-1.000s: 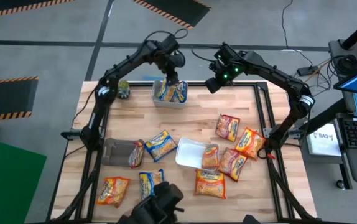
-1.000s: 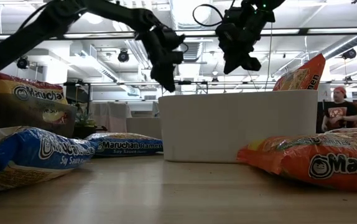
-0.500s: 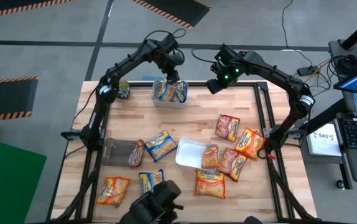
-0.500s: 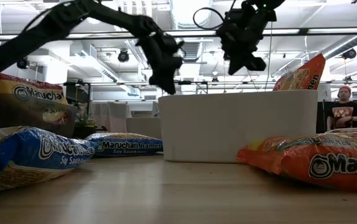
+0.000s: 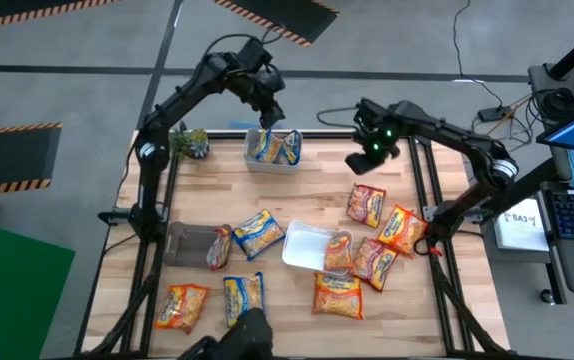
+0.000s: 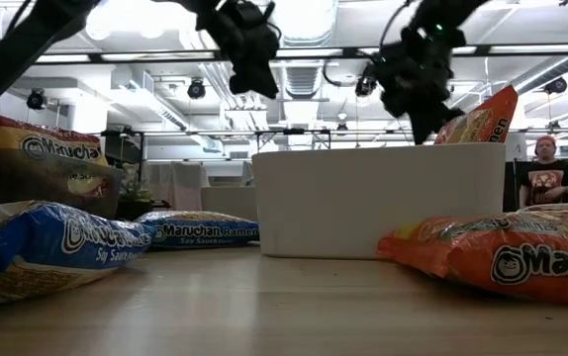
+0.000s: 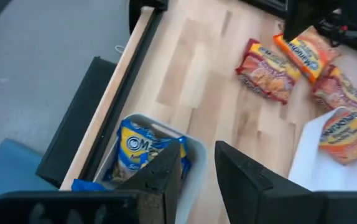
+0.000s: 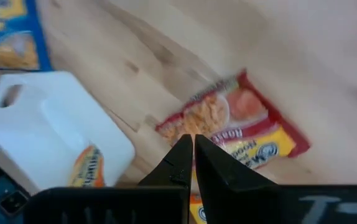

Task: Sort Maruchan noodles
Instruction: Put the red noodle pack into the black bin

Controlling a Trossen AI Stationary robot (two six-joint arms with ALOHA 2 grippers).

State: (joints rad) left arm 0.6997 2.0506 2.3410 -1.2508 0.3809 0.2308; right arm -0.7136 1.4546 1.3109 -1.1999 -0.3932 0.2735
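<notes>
Across foreground packets (image 6: 507,259) reads "Maruchan"; right gripper (image 8: 193,149) pressed together; left gripper (image 7: 197,163) slightly open.

Dark tray (image 5: 189,244) contents unclear; orange packet (image 6: 521,259) cut off by frame edge.
</notes>
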